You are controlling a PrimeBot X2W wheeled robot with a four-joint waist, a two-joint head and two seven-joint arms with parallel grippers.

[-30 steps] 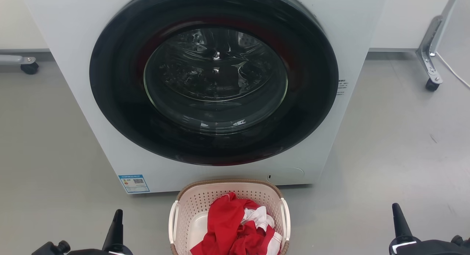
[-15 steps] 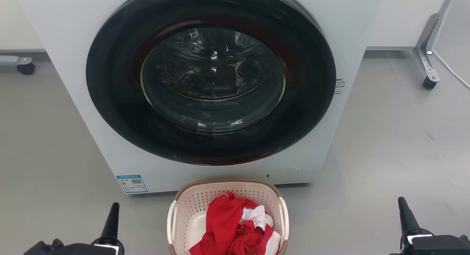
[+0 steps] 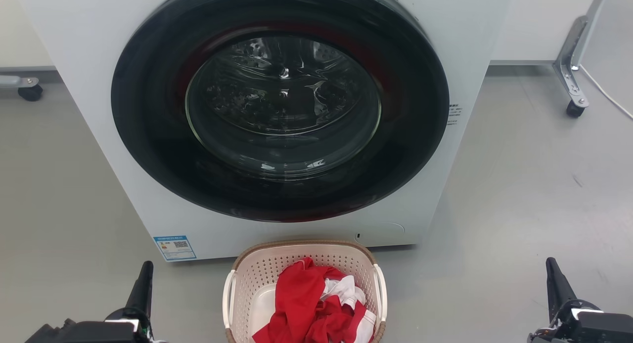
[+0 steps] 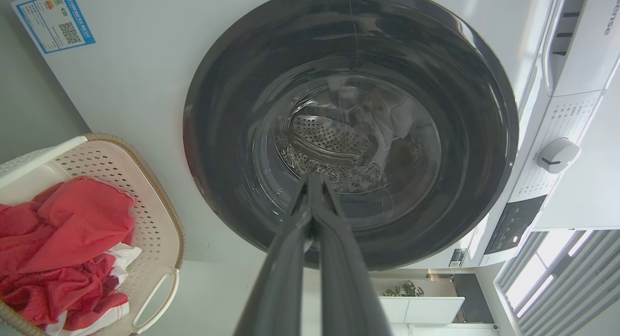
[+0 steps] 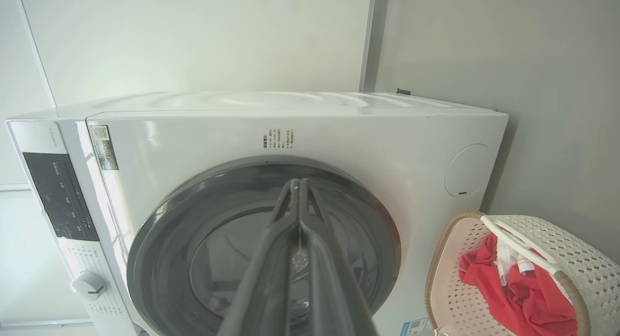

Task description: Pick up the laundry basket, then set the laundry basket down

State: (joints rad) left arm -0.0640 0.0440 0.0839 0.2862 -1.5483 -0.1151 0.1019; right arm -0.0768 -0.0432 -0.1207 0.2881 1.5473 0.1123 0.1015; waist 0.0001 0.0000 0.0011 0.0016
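Fingers [image 4: 286, 268] of the left gripper [image 3: 146, 265] are pressed together, and so are those of the right gripper [image 3: 550, 261]; neither holds anything. The laundry basket [image 3: 267, 274] sits on the floor [image 3: 519, 185] between them, just in front of the washer [image 3: 74, 110], with red clothes [image 3: 301, 303] inside. Flanking it well apart probably lines each arm up with one white handle [image 3: 228, 296].

Head camera looks down at the washer [image 3: 222, 236]; both rolled wrist cameras face it closely, sharing its door [image 4: 348, 128].
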